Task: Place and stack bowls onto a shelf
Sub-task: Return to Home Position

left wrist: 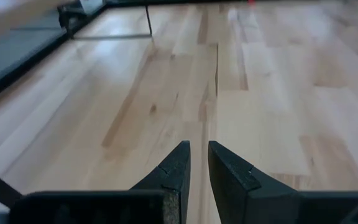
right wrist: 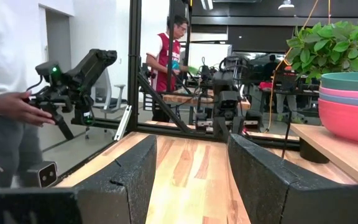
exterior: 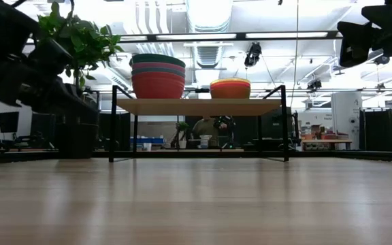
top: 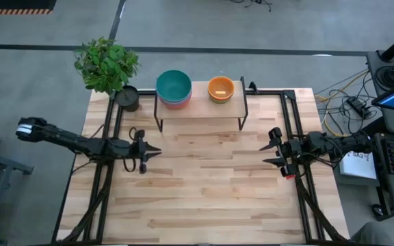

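The left claw (top: 150,152) is hovering over the worktop (top: 204,198) at the left centre of the high view. Its fingers are sitting almost together with only a thin slit between them, and it is gripping nothing; the left wrist view (left wrist: 199,148) is showing bare wood beneath them. The right claw (top: 267,147) is hanging at the right centre, its jaws partly open and holding nothing, touching nothing. The shelf (top: 200,110) is standing at the upper middle of the high view, well apart from both claws. It is carrying the large stack of bowls (top: 174,87), teal on top over pink, blue and red, on its left half. The small stack (top: 220,89), looking orange from above, is sitting on its right half.
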Controlling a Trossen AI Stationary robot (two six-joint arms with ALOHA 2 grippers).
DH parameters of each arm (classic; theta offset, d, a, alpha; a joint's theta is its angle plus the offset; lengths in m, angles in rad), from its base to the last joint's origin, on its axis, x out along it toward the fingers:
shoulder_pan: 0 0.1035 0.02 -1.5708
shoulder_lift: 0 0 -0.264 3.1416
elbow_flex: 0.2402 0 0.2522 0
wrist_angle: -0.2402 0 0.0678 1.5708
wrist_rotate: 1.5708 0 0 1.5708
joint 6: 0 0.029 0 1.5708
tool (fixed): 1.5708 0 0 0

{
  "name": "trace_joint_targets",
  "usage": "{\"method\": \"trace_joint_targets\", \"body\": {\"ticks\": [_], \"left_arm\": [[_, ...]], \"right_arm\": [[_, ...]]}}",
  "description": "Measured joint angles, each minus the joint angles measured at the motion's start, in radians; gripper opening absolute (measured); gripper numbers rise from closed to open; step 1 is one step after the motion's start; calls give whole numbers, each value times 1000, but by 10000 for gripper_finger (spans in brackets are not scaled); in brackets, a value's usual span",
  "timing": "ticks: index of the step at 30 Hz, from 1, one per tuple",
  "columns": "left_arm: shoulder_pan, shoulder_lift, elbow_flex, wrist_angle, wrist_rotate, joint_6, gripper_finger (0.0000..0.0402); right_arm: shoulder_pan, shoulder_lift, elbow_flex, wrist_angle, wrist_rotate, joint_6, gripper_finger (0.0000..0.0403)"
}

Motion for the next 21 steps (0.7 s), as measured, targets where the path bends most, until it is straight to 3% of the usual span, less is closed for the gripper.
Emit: {"method": "trace_joint_targets", "body": {"ticks": [21], "left_arm": [[-2, -449, 0, -67, 0, 111, 40]], "right_arm": [[0, 0, 0, 0, 0, 0, 187]]}}
